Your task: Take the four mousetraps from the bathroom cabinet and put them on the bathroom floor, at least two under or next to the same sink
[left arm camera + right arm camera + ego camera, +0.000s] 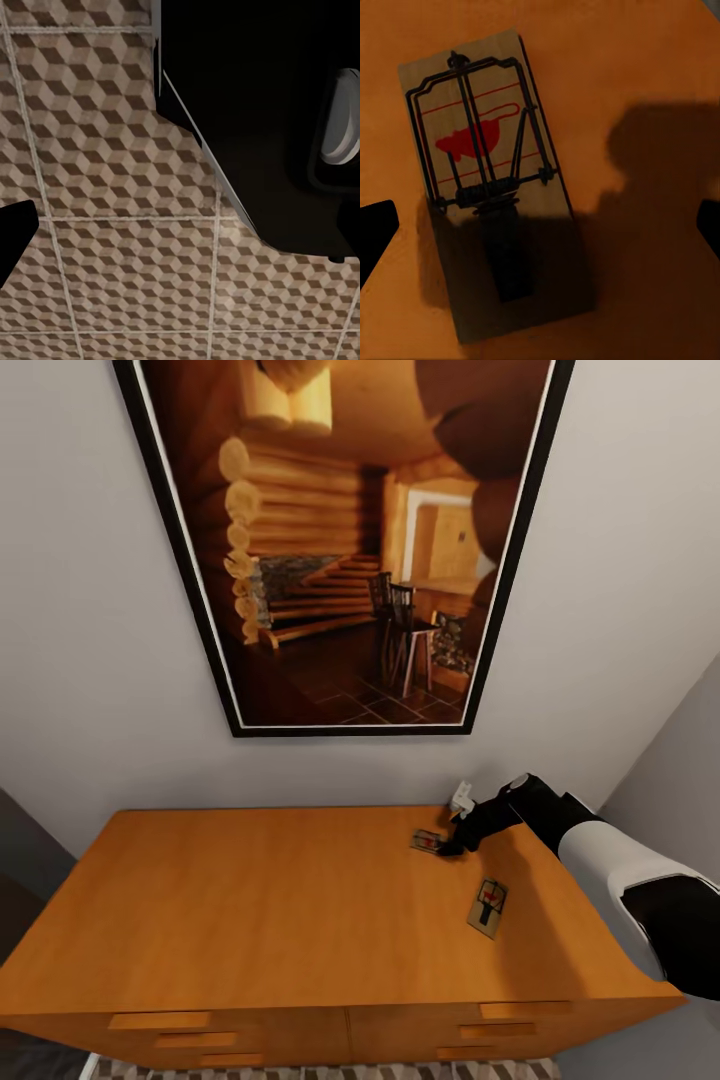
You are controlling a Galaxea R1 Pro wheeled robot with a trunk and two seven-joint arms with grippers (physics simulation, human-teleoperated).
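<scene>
Traps: I see 2 on the cabinet [300,900], far trap [427,842] and near trap [488,907] at 5 o'clock from it.
Right tool [455,842]: wide open, empty, over the far trap [487,187].
Left tool: can't tell.
Floor [105,225]: I see no traps there.

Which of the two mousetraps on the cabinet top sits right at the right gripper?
The mousetrap nearer the wall, at the right gripper; the other mousetrap lies nearer the front edge.

Your right arm [610,860] reaches forward and inward from the right, black wrist leading, the right gripper [452,847] pointed down. In its wrist view both fingertips [375,232] sit wide apart at the frame edges.
</scene>
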